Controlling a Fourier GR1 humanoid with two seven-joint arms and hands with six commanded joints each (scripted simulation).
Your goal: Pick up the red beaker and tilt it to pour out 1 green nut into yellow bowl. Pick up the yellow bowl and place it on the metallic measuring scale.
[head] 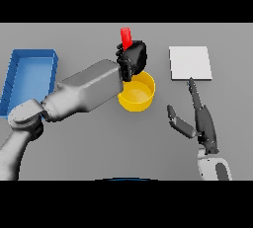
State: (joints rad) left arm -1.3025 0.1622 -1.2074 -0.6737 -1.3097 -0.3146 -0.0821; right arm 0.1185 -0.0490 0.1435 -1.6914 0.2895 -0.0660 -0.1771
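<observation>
At the centre of the frame, slightly above the middle, the left hand [132,58] has its dark fingers curled round the red beaker [126,38], of which only the upper part shows, sticking up above the hand. The hand and beaker sit just above the far rim of the yellow bowl [137,93], which stands on the grey surface [99,143] directly below and a little right of the hand. The beaker looks close to upright, leaning only slightly; whether anything lies inside the bowl cannot be told, as its inside shows plain yellow. The left arm reaches in from the lower left of the frame, its grey and white forearm running diagonally up to the hand and covering part of the bowl's left edge.

In the upper right of the frame lies the metallic measuring scale [190,63], a flat pale square resting on the surface, apart from the bowl and with nothing on it. Just below the scale, in the right part of the frame, the right hand [203,123] is held with its fingers straight and spread wide, the thumb sticking out to the left and the longest finger pointing up toward the scale's lower edge, close to it. It holds nothing.

At the upper left edge of the frame stands a blue tray [15,74] with raised walls, well apart from the bowl and partly hidden at its lower end by the left arm.
</observation>
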